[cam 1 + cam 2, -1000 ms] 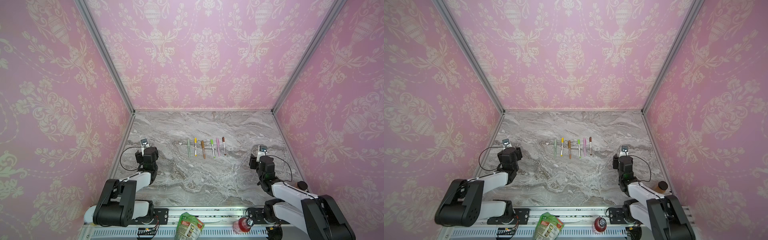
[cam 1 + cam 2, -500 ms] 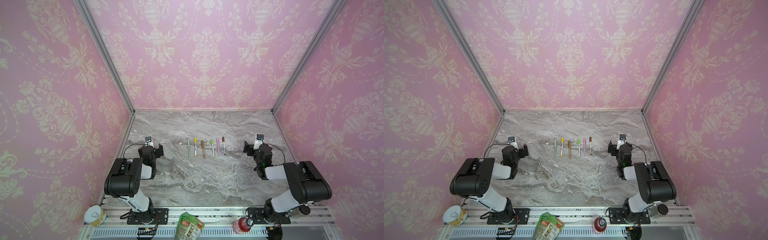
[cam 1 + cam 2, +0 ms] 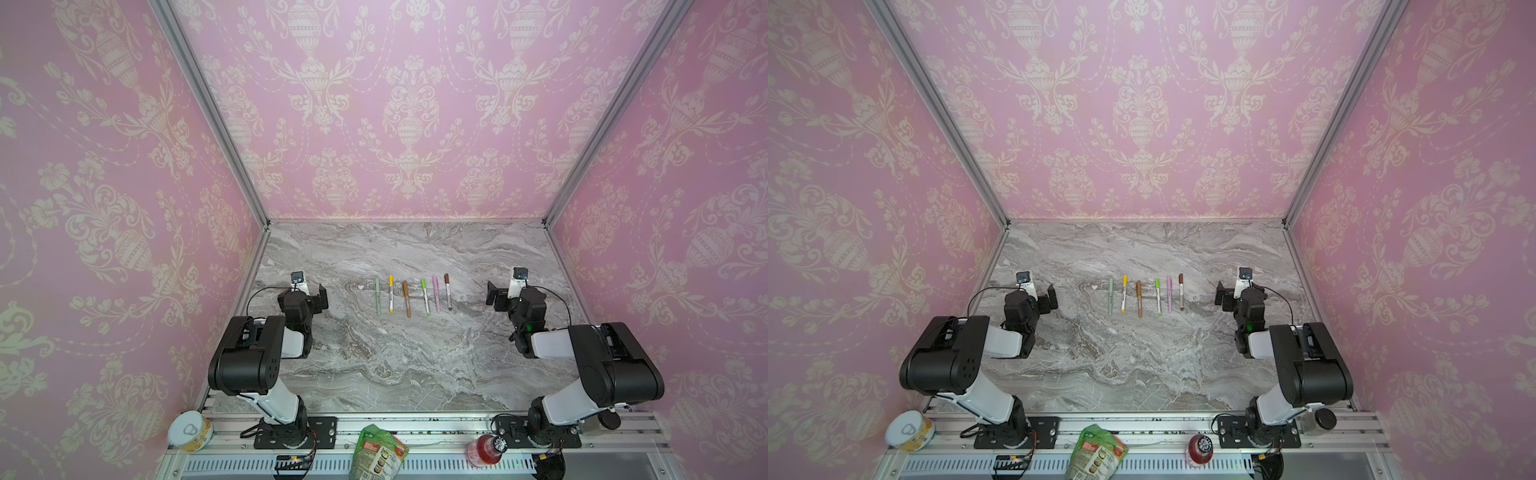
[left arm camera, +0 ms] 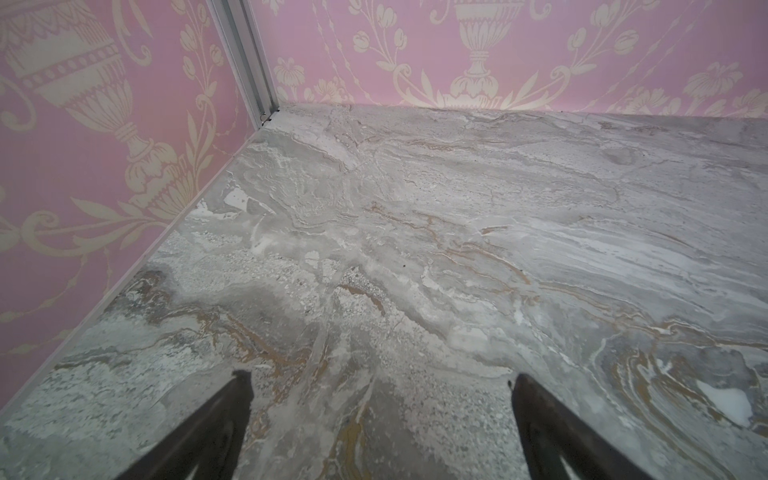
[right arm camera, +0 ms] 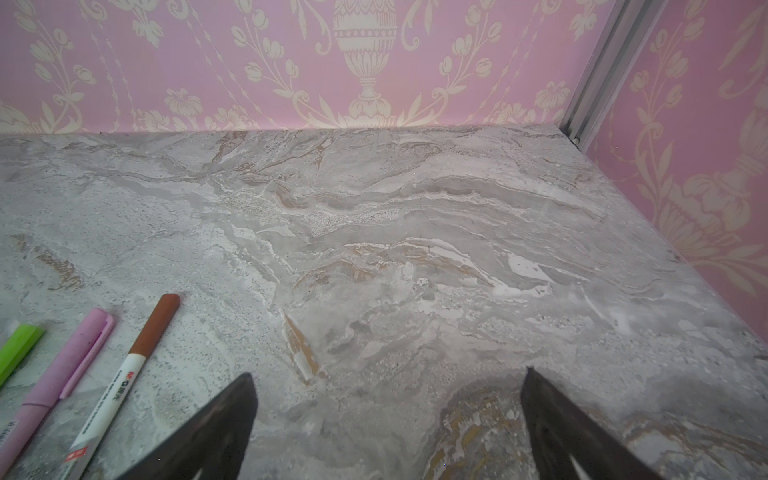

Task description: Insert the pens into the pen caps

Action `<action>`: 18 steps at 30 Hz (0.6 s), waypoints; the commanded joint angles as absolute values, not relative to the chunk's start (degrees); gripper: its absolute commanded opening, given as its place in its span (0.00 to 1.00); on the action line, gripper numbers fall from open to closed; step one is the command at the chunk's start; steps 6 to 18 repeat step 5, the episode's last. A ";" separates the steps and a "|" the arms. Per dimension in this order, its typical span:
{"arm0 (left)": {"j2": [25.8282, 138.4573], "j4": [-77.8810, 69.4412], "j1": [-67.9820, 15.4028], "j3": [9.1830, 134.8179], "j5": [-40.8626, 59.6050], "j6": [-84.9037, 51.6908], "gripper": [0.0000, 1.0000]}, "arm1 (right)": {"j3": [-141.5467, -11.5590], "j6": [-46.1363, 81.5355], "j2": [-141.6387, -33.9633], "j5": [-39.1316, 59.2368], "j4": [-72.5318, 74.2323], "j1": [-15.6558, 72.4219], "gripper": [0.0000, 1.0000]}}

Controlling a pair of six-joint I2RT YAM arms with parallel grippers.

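Pens (image 3: 406,299), six side by side in the middle of the marble table (image 3: 374,365), are lying apparently with pen caps (image 5: 160,320) on, while the left gripper (image 4: 380,386) and right gripper (image 5: 388,382) are hovering wide open and empty either side, likely to leave the row clear.

Pretty bright, soft even light, only faint shadows on the marble (image 3: 395,353). Top views bend at the edges; wrist views go soft up close.
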State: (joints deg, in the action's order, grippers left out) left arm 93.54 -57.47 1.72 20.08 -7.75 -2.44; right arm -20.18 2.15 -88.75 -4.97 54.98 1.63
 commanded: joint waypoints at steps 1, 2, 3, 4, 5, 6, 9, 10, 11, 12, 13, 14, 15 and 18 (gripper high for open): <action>93.72 -58.47 1.85 20.15 -6.33 -1.93 0.99 | -21.05 2.33 -88.68 -3.49 53.88 1.69 1.00; 93.69 -58.47 1.85 20.14 -6.33 -1.93 0.99 | -20.92 2.29 -88.68 -3.52 54.15 1.67 1.00; 93.71 -58.51 1.86 20.13 -6.39 -1.94 0.99 | -20.77 2.27 -88.67 -3.50 54.49 1.72 1.00; 93.69 -58.45 1.89 20.08 -6.33 -1.93 0.99 | -20.75 2.23 -88.65 -3.52 54.45 1.67 1.00; 93.72 -58.49 1.85 20.12 -6.34 -1.94 0.99 | -20.73 2.27 -88.67 -3.52 54.62 1.75 1.00; 93.72 -58.49 1.85 20.12 -6.34 -1.94 0.99 | -20.73 2.27 -88.67 -3.52 54.62 1.75 1.00; 93.72 -58.49 1.85 20.12 -6.34 -1.94 0.99 | -20.73 2.27 -88.67 -3.52 54.62 1.75 1.00; 93.72 -58.49 1.85 20.12 -6.34 -1.94 0.99 | -20.73 2.27 -88.67 -3.52 54.62 1.75 1.00; 93.72 -58.49 1.85 20.12 -6.34 -1.94 0.99 | -20.73 2.27 -88.67 -3.52 54.62 1.75 1.00; 93.72 -58.49 1.85 20.12 -6.34 -1.94 0.99 | -20.73 2.27 -88.67 -3.52 54.62 1.75 1.00; 93.72 -58.49 1.85 20.12 -6.34 -1.94 0.99 | -20.73 2.27 -88.67 -3.52 54.62 1.75 1.00; 93.72 -58.49 1.85 20.12 -6.34 -1.94 0.99 | -20.73 2.27 -88.67 -3.52 54.62 1.75 1.00; 93.72 -58.49 1.85 20.12 -6.34 -1.94 0.99 | -20.73 2.27 -88.67 -3.52 54.62 1.75 1.00; 93.72 -58.49 1.85 20.12 -6.34 -1.94 0.99 | -20.73 2.27 -88.67 -3.52 54.62 1.75 1.00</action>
